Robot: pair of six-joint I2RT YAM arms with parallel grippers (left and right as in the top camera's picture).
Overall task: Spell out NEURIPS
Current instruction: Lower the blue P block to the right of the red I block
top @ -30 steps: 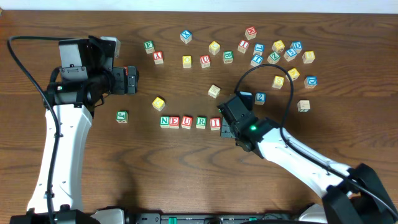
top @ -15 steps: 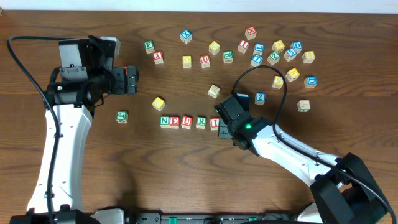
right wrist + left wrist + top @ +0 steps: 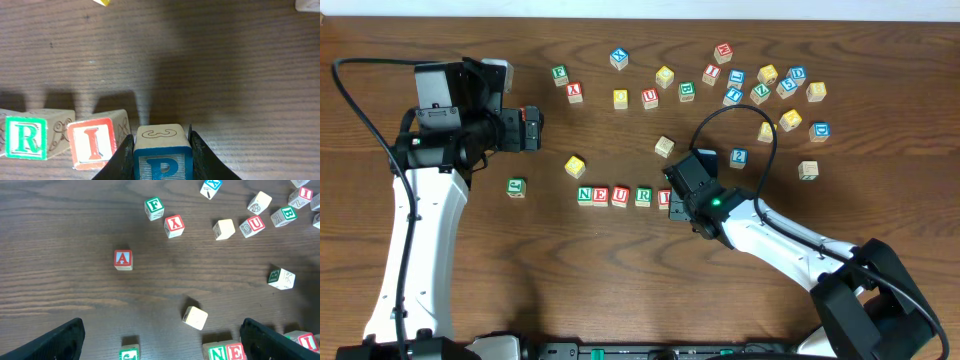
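p cube (image 3: 161, 150): clamped between the two fingers of the right gripper (image 3: 162, 167), one finger flat against each side; lower part cut off by the frame edge, so contact with the table (image 3: 620, 260) not tellable.
place of p cube: at the right end of the row, just beside the i cube (image 3: 94, 142), with one gripper finger standing between the two.
row: n cube (image 3: 585, 195), e cube (image 3: 602, 195), u cube (image 3: 621, 196), r cube (image 3: 642, 196), then i, side by side in one line.
since a second ago: right gripper lowered toward the table, now covering i's right edge in the overhead view, where i showed whole before; row, loose cubes and left arm unchanged.
facing: blue p upright on the face toward the wrist camera, the same way up as r and i; a cube, so no long axis of its own; row's long axis left to right across the overhead view; i turned slightly off that line.
yellow-faced cube (image 3: 575, 166): apart from the row, above and left of n in the overhead view; letter not readable.
left gripper (image 3: 160, 335): fingers wide apart, nothing between them, well apart from the row.
other cubes: red a cube (image 3: 123, 259) alone; green-lettered cube (image 3: 516, 187) left of the row; loose cubes (image 3: 760, 85) scattered along the far side.
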